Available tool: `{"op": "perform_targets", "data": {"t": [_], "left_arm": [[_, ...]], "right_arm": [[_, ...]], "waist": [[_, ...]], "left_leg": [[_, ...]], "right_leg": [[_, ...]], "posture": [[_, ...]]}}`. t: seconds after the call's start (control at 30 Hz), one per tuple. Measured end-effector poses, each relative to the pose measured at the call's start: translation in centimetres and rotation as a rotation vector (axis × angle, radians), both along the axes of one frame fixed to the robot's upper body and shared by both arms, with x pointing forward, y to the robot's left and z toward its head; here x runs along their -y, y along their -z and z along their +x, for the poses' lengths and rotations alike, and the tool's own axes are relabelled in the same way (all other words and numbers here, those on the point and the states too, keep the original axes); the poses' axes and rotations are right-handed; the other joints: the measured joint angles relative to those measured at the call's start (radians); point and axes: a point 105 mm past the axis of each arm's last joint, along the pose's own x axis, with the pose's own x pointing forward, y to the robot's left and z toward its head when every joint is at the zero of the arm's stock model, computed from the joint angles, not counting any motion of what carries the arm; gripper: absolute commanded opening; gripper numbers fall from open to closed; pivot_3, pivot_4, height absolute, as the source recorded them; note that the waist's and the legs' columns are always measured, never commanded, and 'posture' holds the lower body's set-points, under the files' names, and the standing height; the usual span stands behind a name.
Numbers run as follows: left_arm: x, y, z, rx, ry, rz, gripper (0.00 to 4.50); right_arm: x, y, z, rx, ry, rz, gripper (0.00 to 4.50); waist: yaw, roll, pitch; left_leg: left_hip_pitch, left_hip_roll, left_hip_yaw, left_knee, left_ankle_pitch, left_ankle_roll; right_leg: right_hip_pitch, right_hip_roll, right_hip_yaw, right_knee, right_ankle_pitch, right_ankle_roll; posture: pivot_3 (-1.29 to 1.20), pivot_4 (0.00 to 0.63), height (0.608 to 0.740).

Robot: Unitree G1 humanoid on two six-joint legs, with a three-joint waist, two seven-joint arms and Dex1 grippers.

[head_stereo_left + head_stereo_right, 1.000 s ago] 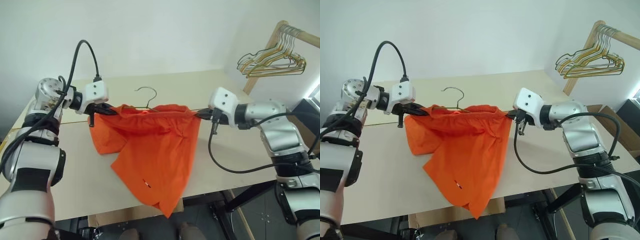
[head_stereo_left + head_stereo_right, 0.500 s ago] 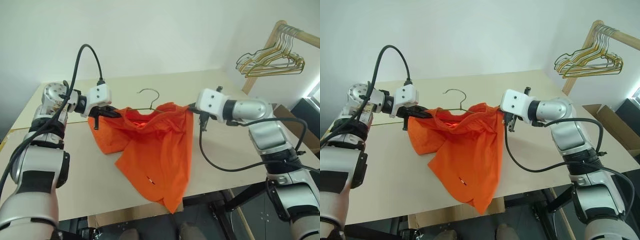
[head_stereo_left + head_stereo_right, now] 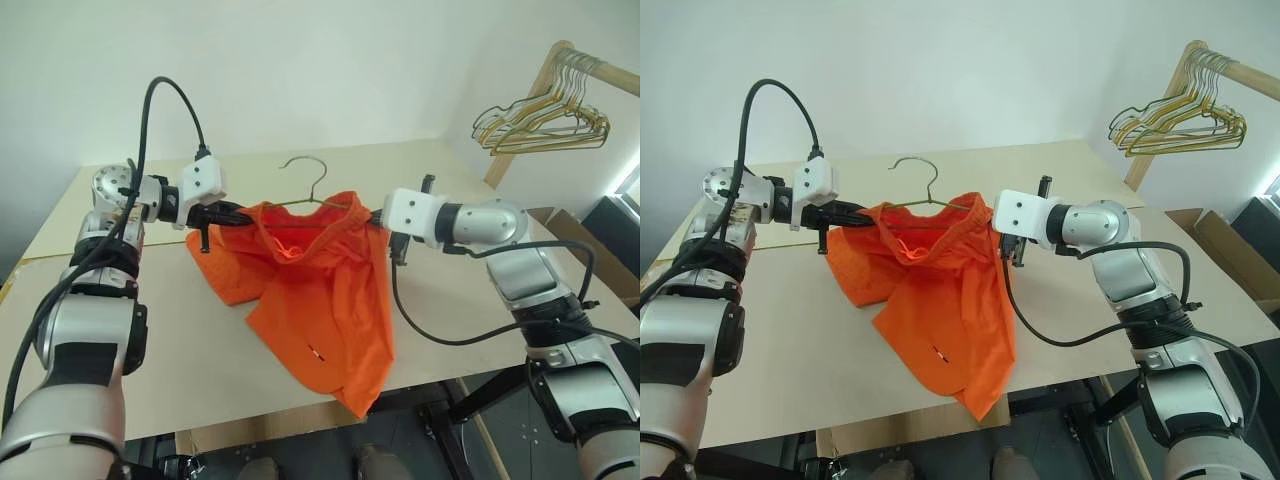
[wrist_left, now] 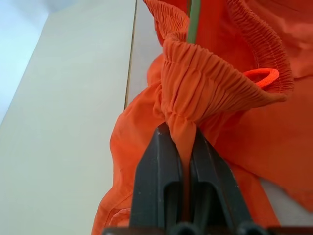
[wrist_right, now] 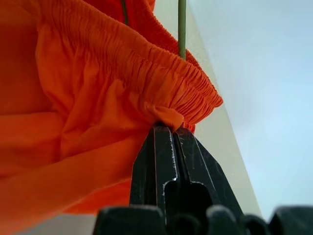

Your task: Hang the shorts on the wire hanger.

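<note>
The orange shorts [image 3: 318, 290] hang over the table, held up by their gathered waistband between my two grippers, one leg drooping past the front edge. My left gripper [image 3: 236, 213] is shut on the waistband's left end; the left wrist view has the fabric pinched between its fingers [image 4: 161, 161]. On the right end my right gripper [image 3: 377, 216] is shut, cloth bunched at its fingertips [image 5: 165, 147]. The wire hanger [image 3: 306, 168] sits inside the waistband. Its hook rises above the shorts, and its thin wire [image 5: 182, 29] runs under the elastic.
The pale wooden table [image 3: 150, 330] lies below, its front edge near the shorts' hem. A bunch of gold and grey hangers [image 3: 545, 115] hangs from a wooden rack at the far right. A cardboard box [image 3: 1230, 245] stands on the floor to the right.
My right gripper has moved left toward the left one, so the waistband has gone slack and bunched. The hanger's hook stands higher and the hanging leg has swung right.
</note>
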Motion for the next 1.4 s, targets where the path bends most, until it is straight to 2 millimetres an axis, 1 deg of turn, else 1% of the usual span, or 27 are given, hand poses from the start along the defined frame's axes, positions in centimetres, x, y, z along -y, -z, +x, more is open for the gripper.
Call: {"op": "perform_targets", "data": {"t": [0.1, 0.13, 0.27, 0.43, 0.53, 0.77, 0.87, 0.97, 1.0, 1.2, 1.27, 1.3, 1.4], "left_arm": [[-0.1, 0.6, -0.2, -0.016, 0.007, 0.006, 0.00], [-0.1, 0.7, -0.2, -0.017, 0.008, 0.007, 0.00], [0.0, 0.4, -0.3, -0.010, 0.018, -0.002, 0.00], [0.7, -0.2, -0.5, 0.005, 0.061, -0.054, 0.00], [1.0, -0.5, -0.9, 0.009, 0.102, -0.071, 0.00], [1.2, 0.0, -1.4, 0.015, 0.143, -0.069, 0.00], [1.4, 0.0, -1.5, 0.020, 0.153, -0.075, 0.00], [1.5, 0.0, -1.5, 0.020, 0.162, -0.085, 0.00], [1.5, -0.2, -1.5, 0.026, 0.156, -0.095, 0.00], [1.3, -0.4, -1.3, 0.048, 0.135, -0.102, 0.00], [1.3, -0.3, -1.2, 0.037, 0.131, -0.106, 0.55], [1.4, -0.3, -1.3, 0.031, 0.131, -0.110, 0.76], [1.3, -0.1, -1.4, 0.008, 0.135, -0.113, 1.72]], "right_arm": [[-0.1, -0.1, 0.0, 0.005, -0.005, 0.001, 1.72], [-0.1, 0.0, 0.0, 0.004, -0.006, 0.002, 2.00], [-0.1, 0.1, -0.1, -0.022, -0.015, 0.007, 2.00], [-0.3, 0.6, -0.7, -0.136, -0.049, 0.048, 2.00], [0.0, 0.7, -0.6, -0.219, -0.036, 0.120, 2.00], [0.1, 0.6, -0.7, -0.327, -0.033, 0.188, 2.00], [0.1, 0.5, -0.8, -0.367, -0.033, 0.204, 1.42], [0.1, 0.7, -1.0, -0.402, -0.037, 0.207, 0.36], [0.0, 0.6, -1.2, -0.405, -0.050, 0.199, 0.06], [-0.1, 0.5, -1.4, -0.403, -0.057, 0.193, 0.03], [-0.1, 0.6, -1.4, -0.404, -0.056, 0.193, 0.00], [-0.1, 0.7, -1.5, -0.405, -0.058, 0.192, 0.00], [0.0, 1.1, -1.6, -0.416, -0.056, 0.194, 0.00]], "waist": [[0.001, 0.000, 0.000], [0.001, 0.000, 0.000], [0.002, 0.000, 0.000], [0.001, 0.000, 0.000], [0.001, 0.000, 0.000], [0.001, 0.000, 0.000], [0.001, 0.000, 0.000], [0.001, 0.000, 0.000], [0.001, 0.000, 0.000], [0.001, 0.000, 0.000], [0.001, 0.000, 0.000], [0.001, 0.000, 0.000], [0.000, 0.000, 0.000]], "left_leg": [[0.000, 0.000, 0.000, 0.000, 0.000, 0.000], [0.000, 0.000, 0.000, 0.000, 0.000, 0.000], [0.000, 0.000, 0.000, 0.000, 0.000, 0.000], [0.000, 0.000, 0.000, 0.000, 0.000, 0.000], [0.000, 0.000, 0.000, 0.000, 0.000, 0.000], [0.000, 0.000, 0.000, 0.001, 0.000, 0.000], [0.000, 0.000, 0.000, 0.001, 0.000, 0.000], [0.000, 0.000, 0.000, 0.001, 0.000, 0.000], [0.000, 0.000, 0.000, 0.001, 0.000, 0.000], [0.000, 0.000, 0.000, 0.001, 0.000, 0.000], [0.000, 0.000, 0.000, 0.001, 0.000, 0.000], [0.000, 0.000, 0.000, 0.001, 0.000, 0.000], [0.000, 0.000, 0.000, 0.001, 0.000, 0.000]], "right_leg": [[0.000, 0.000, 0.000, 0.000, 0.000, 0.000], [0.000, 0.000, 0.000, 0.000, 0.000, 0.000], [0.000, 0.000, 0.000, 0.000, 0.000, 0.000], [0.001, 0.000, 0.000, 0.000, 0.000, 0.000], [0.001, 0.000, 0.000, 0.000, 0.000, 0.000], [0.001, 0.000, 0.000, 0.000, 0.000, 0.000], [0.001, 0.000, 0.000, 0.000, 0.000, 0.000], [0.000, 0.000, 0.000, 0.000, 0.000, 0.000], [0.000, 0.000, 0.000, 0.000, 0.000, 0.000], [0.000, 0.000, 0.000, 0.001, 0.000, 0.000], [0.000, 0.000, 0.000, 0.001, 0.000, 0.000], [0.000, 0.000, 0.000, 0.001, 0.000, 0.000], [0.000, 0.000, 0.000, 0.001, 0.000, 0.000]], "posture": [[-0.02, 0.000, 0.740], [-0.02, 0.000, 0.740], [-0.02, 0.000, 0.740], [-0.02, 0.000, 0.740], [-0.02, 0.000, 0.740], [-0.03, 0.000, 0.740], [-0.03, 0.000, 0.740], [-0.03, 0.000, 0.740], [-0.03, 0.000, 0.740], [-0.04, 0.000, 0.740], [-0.04, 0.000, 0.740], [-0.04, 0.000, 0.740], [-0.05, 0.000, 0.740]]}}
